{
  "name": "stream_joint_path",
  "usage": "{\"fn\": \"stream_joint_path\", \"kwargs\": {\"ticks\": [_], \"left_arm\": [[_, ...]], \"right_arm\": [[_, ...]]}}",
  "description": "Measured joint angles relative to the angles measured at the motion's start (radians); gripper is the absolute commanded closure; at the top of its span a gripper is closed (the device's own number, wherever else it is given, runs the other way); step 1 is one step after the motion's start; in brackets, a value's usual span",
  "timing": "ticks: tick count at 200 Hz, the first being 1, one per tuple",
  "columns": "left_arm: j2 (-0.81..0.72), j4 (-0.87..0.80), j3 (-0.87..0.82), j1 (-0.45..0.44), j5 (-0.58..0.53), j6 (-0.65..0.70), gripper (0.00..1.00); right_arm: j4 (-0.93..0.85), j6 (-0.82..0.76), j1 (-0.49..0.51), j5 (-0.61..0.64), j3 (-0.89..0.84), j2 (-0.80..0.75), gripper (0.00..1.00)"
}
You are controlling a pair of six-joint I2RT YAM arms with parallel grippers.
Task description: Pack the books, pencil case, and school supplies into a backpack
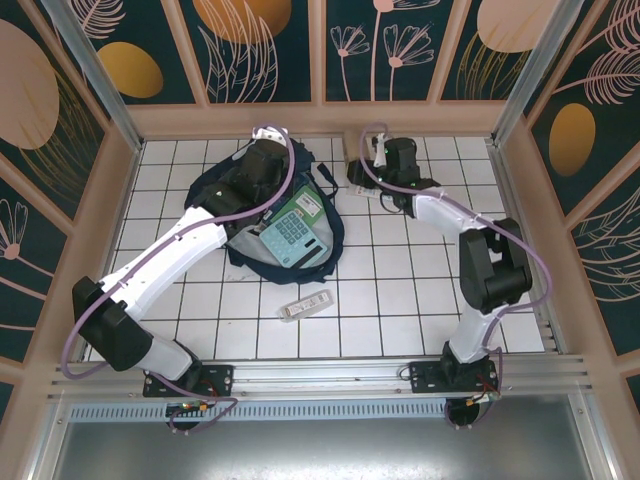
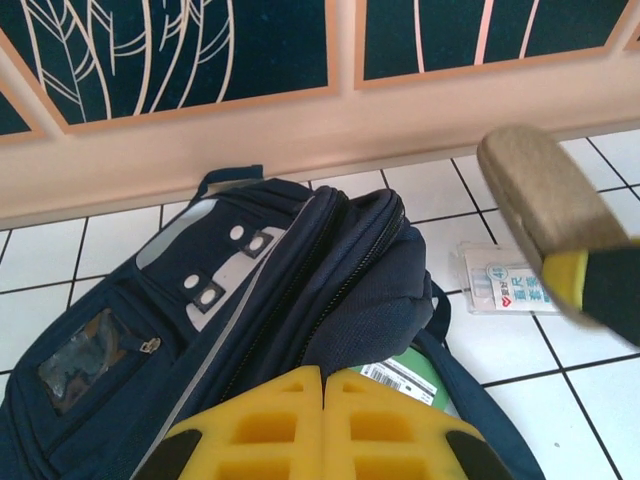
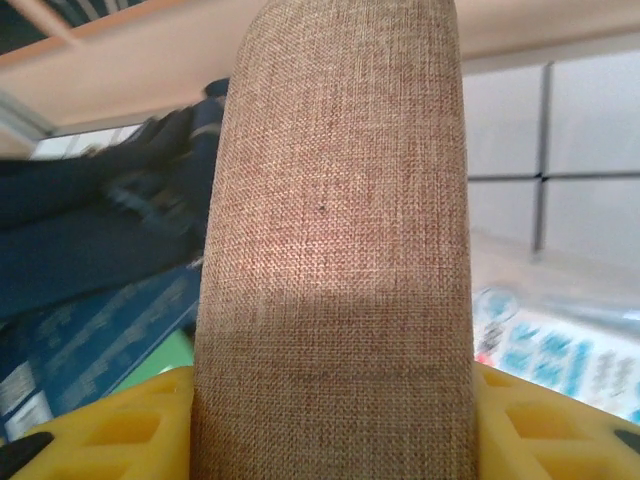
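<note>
While right gripper (image 3: 330, 425) clamps pencil case (image 3: 330, 200), left arm (image 1: 190, 240) stretched over backpack (image 2: 250, 290)

One backpack (image 1: 333, 232), one calculator (image 1: 290, 238), one pencil case (image 3: 330, 250), one bar (image 1: 307, 304), one packet (image 2: 505, 285). One green book (image 1: 308, 207) shows. Any others in the backpack can't be counted.

Teal print on the clear packet (image 2: 510, 285) is too blurred to read.

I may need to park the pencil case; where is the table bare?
Bare tiles: right of the white-grey bar, toward the front; also the back-left corner beside the backpack. Crowded: the backpack's mouth, with calculator, and the clear packet beside it.
</note>
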Motion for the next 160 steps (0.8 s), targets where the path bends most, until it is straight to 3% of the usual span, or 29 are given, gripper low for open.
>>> {"fn": "stream_joint_path", "kwargs": {"ticks": [69,122,160], "left_arm": [[0.025,-0.018,0.029,0.001,0.000,0.000,1.00],[0.026,-0.018,0.031,0.001,0.002,0.000,1.00],[0.026,-0.018,0.031,0.001,0.010,-0.004,1.00]], "right_arm": [[0.032,0.106,0.179,-0.063,-0.241,-0.141,0.63],[0.060,0.197,0.268,-0.092,-0.230,-0.130,0.63],[0.090,0.273,0.278,-0.090,-0.113,-0.017,0.63]]}}
